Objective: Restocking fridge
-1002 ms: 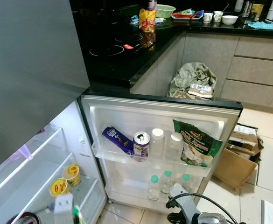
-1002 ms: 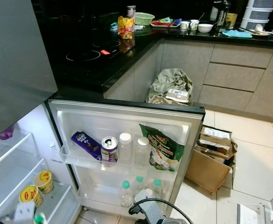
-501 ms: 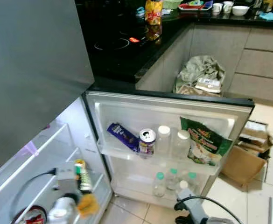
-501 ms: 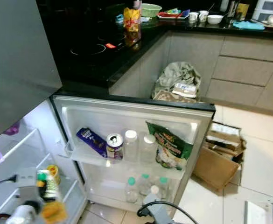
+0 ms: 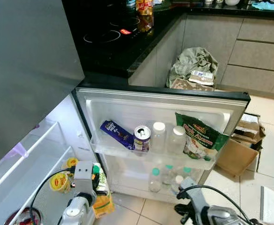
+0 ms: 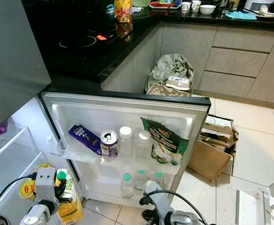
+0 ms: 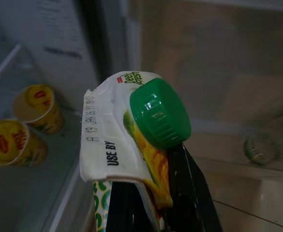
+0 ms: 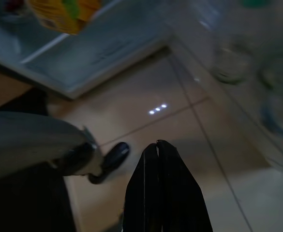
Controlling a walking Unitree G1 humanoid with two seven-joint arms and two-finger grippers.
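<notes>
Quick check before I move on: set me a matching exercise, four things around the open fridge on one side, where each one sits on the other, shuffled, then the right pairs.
Things:
1. juice carton
2. drink can
3. yellow cups
4. cardboard box

Places:
A. on the floor tiles beside the open door
B. on a shelf inside the fridge body
C. in the left hand, low in front of the fridge
D. in the upper door rack, between a purple packet and two white-capped bottles

Pairs: 1-C, 2-D, 3-B, 4-A
</notes>
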